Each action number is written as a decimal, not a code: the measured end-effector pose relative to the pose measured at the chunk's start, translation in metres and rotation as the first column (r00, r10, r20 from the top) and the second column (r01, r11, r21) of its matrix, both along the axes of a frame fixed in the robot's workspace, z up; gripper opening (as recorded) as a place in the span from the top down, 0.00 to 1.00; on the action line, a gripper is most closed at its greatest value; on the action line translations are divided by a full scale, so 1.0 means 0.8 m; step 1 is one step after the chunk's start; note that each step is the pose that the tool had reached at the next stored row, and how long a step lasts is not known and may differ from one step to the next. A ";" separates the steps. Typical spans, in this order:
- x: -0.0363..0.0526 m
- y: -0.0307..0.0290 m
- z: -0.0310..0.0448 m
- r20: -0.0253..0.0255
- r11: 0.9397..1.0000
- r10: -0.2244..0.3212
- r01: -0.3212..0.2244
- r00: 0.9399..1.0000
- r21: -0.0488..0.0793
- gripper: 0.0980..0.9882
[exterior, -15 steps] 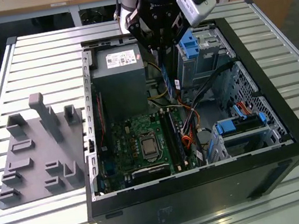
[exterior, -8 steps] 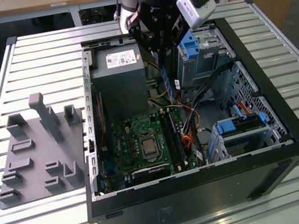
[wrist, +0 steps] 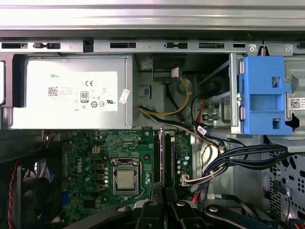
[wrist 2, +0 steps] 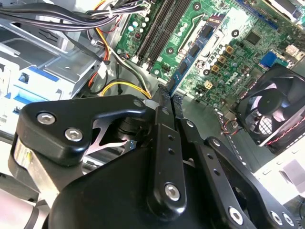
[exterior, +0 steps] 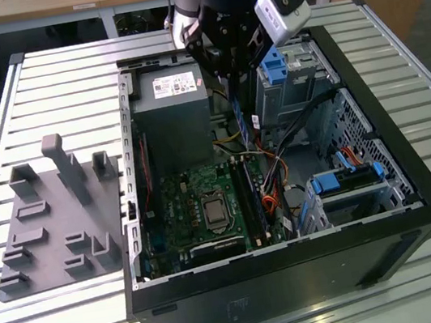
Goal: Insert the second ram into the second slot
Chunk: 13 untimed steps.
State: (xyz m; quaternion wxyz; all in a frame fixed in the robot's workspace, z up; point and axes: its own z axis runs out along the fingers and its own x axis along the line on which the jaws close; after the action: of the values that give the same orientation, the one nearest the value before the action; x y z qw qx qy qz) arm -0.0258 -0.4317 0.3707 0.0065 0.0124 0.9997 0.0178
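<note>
- Exterior view, well off to that view's left of the gripper (exterior: 231, 77): grey fixture block (exterior: 52, 216) on the slatted table (exterior: 394, 43), apart from the open PC case (exterior: 297, 259).
- Just beside the gripper on that side: grey power supply (exterior: 171, 115).
- Gripper itself: clenched on the second ram (exterior: 239, 113), stick hanging edge-down under the fingertips, up in the air above the memory slots (exterior: 247, 197), not seated.
- Second wrist view: second ram (wrist 2: 190, 57) poking out past the pinched fingers (wrist 2: 164, 138) toward the motherboard (wrist 2: 238, 43).
- Handling guess: light, thin, stiff, pretty fragile. Best pinched on the flat faces near the top edge, clear of the contact edge. Probably unforgiving if pushed in crooked.
- To the exterior view's right of the gripper: blue drive bracket (exterior: 274, 66).
</note>
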 end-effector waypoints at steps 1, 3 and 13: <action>0.000 -0.0001 -0.0004 0.000 1.000 0.000 0.000 1.000 0.000 0.96; 0.000 -0.0002 -0.0011 0.000 1.000 0.000 0.000 1.000 0.000 0.96; 0.000 -0.0007 -0.0045 0.000 1.000 0.000 0.000 1.000 0.000 0.96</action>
State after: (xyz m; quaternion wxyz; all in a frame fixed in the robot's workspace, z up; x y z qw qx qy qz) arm -0.0258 -0.4323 0.3671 0.0063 0.0124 0.9997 0.0178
